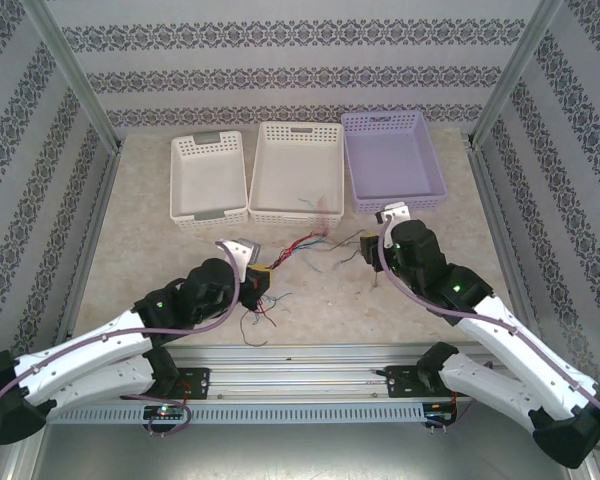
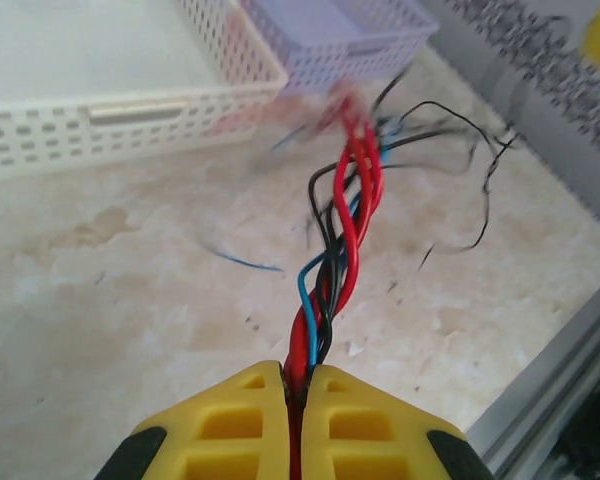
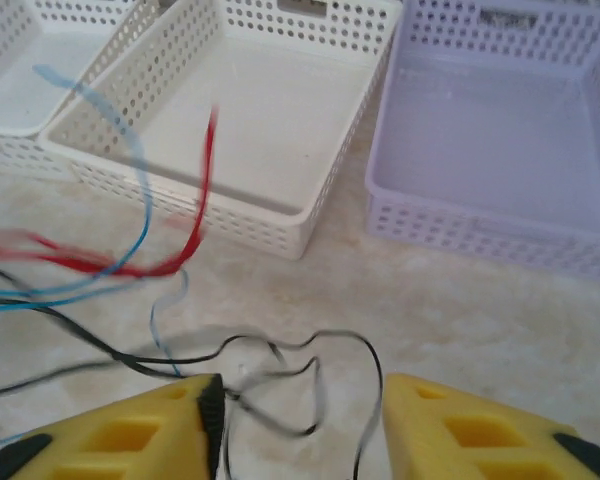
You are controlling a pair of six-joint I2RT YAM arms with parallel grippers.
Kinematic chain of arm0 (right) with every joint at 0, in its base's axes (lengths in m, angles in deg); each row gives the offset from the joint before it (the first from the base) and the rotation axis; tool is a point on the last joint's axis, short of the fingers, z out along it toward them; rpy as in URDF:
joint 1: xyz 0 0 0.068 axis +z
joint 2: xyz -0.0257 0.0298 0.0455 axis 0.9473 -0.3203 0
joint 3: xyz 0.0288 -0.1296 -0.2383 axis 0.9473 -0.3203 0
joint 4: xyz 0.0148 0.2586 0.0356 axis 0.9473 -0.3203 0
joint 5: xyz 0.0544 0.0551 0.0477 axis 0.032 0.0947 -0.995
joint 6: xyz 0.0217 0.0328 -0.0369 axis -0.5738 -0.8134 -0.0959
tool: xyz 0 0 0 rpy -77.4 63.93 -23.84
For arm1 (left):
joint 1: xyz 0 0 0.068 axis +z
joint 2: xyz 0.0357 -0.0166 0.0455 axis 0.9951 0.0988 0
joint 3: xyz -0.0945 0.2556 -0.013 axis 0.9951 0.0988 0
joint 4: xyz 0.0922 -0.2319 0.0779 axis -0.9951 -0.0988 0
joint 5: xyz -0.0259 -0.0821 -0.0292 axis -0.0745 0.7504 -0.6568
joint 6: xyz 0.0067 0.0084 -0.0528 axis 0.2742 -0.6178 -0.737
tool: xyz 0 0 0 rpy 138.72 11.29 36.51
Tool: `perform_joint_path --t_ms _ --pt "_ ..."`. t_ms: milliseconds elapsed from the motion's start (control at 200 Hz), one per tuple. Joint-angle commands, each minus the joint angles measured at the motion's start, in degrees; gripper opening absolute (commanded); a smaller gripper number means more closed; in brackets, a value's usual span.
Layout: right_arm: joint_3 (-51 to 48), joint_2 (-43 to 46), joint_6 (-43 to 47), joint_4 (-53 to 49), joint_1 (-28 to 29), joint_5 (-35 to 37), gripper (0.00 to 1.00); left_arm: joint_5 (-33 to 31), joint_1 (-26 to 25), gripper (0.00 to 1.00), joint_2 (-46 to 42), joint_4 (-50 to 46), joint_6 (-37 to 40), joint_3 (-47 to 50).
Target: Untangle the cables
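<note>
The cables (image 1: 310, 243) are thin red, blue and black strands strung across the table between my two grippers. My left gripper (image 2: 298, 388) is shut on a twisted red, blue and black bundle (image 2: 342, 240) that runs away from its yellow fingers; from above, this gripper (image 1: 263, 277) sits at the tangle's left end. My right gripper (image 3: 300, 400) stands open, with loose black strands (image 3: 310, 370) looping in the air between its fingers and one touching the left pad (image 3: 210, 405). Blurred red (image 3: 202, 180) and blue (image 3: 130, 160) strands hang to its left. Seen from above, the right gripper (image 1: 368, 252) is at the tangle's right end.
Three baskets stand in a row at the back: a small white one (image 1: 208, 216), a wider white one (image 1: 280, 214) and a purple one (image 1: 400, 203). Metal frame rails run along the table's near edge (image 1: 300, 355) and both sides.
</note>
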Motion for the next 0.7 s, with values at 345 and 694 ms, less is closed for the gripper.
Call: perform_joint_path --t_ms 345,694 --pt "-10.9 2.9 -20.9 14.4 2.1 -33.7 0.55 5.1 0.0 0.00 10.2 14.3 -5.7 1.0" --pt "-21.3 -1.3 -29.3 35.6 8.4 -30.2 0.47 8.5 0.0 0.00 12.3 24.7 -10.8 3.3"
